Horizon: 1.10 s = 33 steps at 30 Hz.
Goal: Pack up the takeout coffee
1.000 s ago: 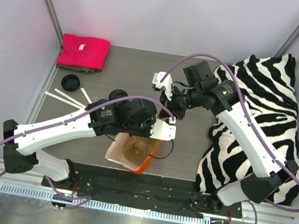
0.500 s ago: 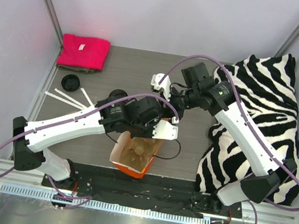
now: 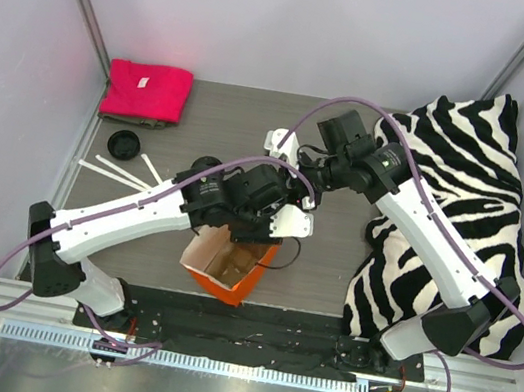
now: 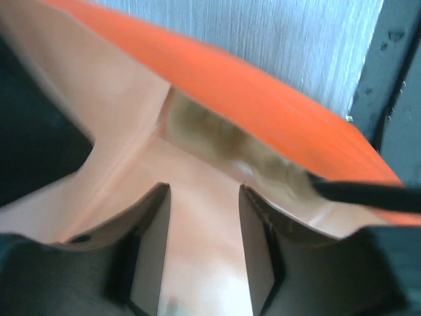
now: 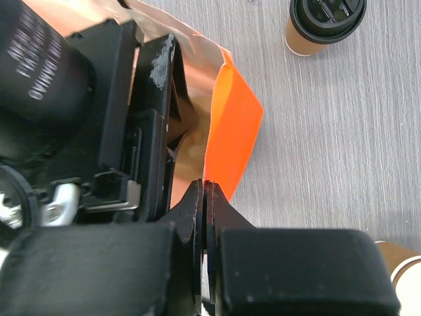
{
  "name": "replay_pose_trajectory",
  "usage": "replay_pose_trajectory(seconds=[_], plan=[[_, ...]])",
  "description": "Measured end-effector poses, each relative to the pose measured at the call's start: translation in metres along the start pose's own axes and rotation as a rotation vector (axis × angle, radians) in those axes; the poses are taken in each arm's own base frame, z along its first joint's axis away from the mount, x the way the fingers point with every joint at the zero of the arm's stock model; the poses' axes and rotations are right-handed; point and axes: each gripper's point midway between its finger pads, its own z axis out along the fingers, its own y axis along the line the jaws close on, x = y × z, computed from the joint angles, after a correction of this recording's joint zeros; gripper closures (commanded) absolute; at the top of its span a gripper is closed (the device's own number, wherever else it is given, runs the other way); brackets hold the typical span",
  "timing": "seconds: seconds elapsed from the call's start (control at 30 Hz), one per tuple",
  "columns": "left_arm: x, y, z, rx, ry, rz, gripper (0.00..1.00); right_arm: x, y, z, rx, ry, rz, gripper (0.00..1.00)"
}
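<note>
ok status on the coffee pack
left hand open inside orange bag. right hand shut on bag rim. takeout coffee lidded, on table, unpacked. left hand fills bag mouth.

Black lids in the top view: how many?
2. One lid sits at the far left, just behind the white sticks. The other lid is nearer the middle, partly covered by the left arm. More could be hidden under the arms.

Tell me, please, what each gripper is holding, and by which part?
The right gripper pinches the orange bag by a corner of its open rim, fingers shut. The left gripper holds nothing: its fingers stand apart inside the bag.
</note>
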Motion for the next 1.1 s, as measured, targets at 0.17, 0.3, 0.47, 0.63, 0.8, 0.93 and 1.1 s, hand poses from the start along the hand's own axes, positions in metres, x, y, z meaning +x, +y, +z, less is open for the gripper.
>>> replay_pose_trajectory(seconds=[0.17,0.3,0.47,0.63,0.8,0.93,1.1], plan=[[-0.006,0.002,-0.015,0.006,-0.011,-0.011,0.47,-0.002,-0.001,-0.005,0.013,-0.013,-0.007,0.99],[-0.01,0.0,-0.025,0.018,-0.023,-0.016,0.42,-0.004,-0.001,-0.01,0.025,-0.027,-0.015,0.99],[-0.017,-0.004,-0.035,0.024,-0.037,-0.012,0.37,-0.004,0.001,-0.014,0.035,-0.032,-0.021,0.99],[-0.044,0.006,-0.062,-0.013,-0.136,-0.009,0.38,0.005,-0.002,-0.011,0.046,-0.007,0.001,0.99],[-0.052,0.011,-0.079,-0.042,-0.196,-0.006,0.34,0.018,-0.001,-0.004,0.038,0.021,0.032,0.99],[-0.051,0.014,-0.097,-0.072,-0.24,-0.009,0.3,0.029,-0.002,-0.002,0.052,0.036,0.06,0.99],[-0.054,0.03,-0.128,-0.14,-0.342,-0.072,0.19,0.036,-0.006,-0.011,0.101,0.023,0.117,0.99]])
